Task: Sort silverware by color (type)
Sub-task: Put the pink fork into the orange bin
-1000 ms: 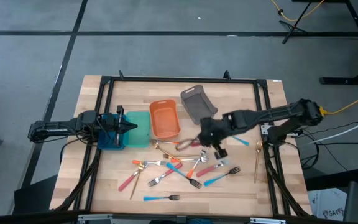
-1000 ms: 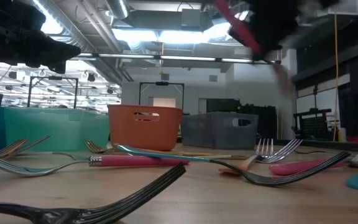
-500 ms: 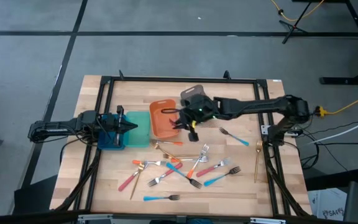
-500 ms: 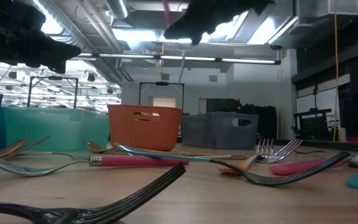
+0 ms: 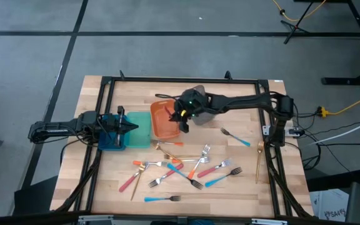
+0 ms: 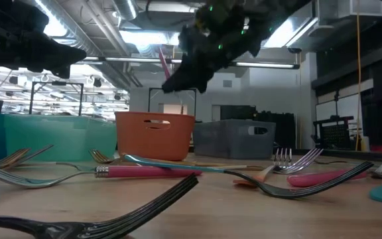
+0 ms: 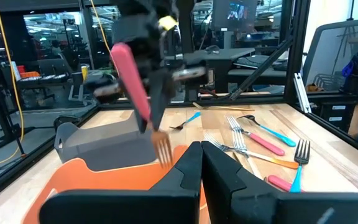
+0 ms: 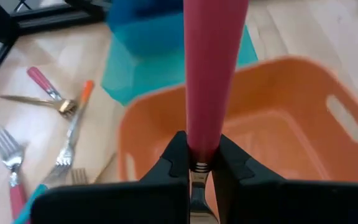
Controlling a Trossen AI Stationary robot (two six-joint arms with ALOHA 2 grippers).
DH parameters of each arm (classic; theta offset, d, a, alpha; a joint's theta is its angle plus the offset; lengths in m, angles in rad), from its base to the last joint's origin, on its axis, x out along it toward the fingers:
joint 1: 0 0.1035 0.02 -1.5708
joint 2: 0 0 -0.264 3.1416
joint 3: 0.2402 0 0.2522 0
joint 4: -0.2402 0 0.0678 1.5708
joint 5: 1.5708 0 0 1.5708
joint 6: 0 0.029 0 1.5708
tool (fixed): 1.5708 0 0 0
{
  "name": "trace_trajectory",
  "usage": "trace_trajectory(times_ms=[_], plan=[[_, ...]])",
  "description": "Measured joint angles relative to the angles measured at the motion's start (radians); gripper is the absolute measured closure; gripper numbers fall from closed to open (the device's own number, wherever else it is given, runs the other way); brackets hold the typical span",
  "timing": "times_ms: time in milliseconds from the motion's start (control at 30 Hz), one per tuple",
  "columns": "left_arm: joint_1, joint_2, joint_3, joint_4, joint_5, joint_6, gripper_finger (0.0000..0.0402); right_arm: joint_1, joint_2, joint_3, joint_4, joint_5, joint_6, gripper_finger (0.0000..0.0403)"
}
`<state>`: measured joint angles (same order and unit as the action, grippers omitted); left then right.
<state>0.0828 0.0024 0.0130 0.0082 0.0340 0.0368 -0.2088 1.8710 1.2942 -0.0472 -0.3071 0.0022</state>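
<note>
- The right gripper (image 5: 181, 119) hung above the orange bin (image 5: 165, 121), its fingers (image 8: 174, 163) clamped on a pink-handled fork (image 8: 207, 74).
- That fork (image 7: 137, 93) pointed tines-down over the orange bin (image 7: 104, 180), clear of the bin's floor.
- The grey bin (image 5: 200, 103) sat just behind the arm, turned at an angle to the right of the orange one.
- The left gripper (image 5: 127, 127) waited, fingers pressed together on nothing, over the teal bin (image 5: 140, 132).
- The rest of the silverware (image 5: 186, 170) lay scattered on the table (image 5: 230, 194) nearer me: pink, blue, orange and gold handles, several crossing one another.
</note>
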Motion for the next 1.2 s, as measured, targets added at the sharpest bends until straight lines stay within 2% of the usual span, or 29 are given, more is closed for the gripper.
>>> trace_trajectory(times_ms=[200,467,1200], plan=[[0.000,0.000,0.000,0.000,-0.001,0.000,0.0400,-0.025,0.050,0.000,0.000,-0.045,0.020,0.0384],[0.000,0.000,0.000,0.000,0.000,0.000,0.0400,-0.021,0.095,0.000,0.002,-0.052,0.032,0.0384],[0.000,0.000,0.000,-0.001,-0.030,0.000,0.0400,-0.020,0.104,0.000,0.001,-0.025,0.031,0.0382]])
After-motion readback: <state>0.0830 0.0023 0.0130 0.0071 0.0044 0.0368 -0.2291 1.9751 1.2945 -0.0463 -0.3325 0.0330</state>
